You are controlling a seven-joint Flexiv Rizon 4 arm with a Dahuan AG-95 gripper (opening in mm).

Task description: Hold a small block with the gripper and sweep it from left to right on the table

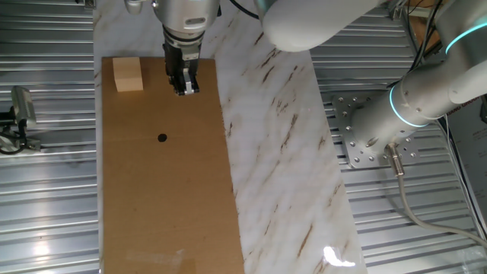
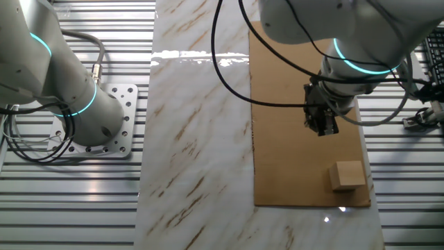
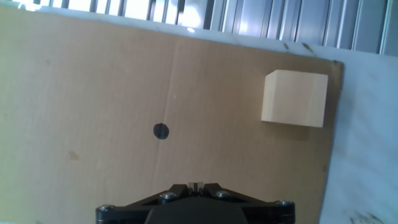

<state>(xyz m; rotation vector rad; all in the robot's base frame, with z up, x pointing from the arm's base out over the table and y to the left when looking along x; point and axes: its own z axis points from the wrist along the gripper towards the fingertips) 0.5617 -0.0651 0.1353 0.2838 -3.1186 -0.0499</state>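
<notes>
so the gripper (image 1: 185,89) hangs over the table (image 1: 152,198), fingers pinched together on nothing, small block (image 1: 128,74) sitting off beside it

Matt pale wood block (image 3: 294,98), matt brown cardboard board (image 1: 167,198), glossy veined marble strip (image 1: 281,152), ribbed shiny metal surround (image 1: 46,205)

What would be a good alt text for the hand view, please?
A small wooden block sits alone near the right edge of a brown board, untouched by the gripper, whose black base fills the bottom edge. A small black dot marks the board left of the block.
</notes>
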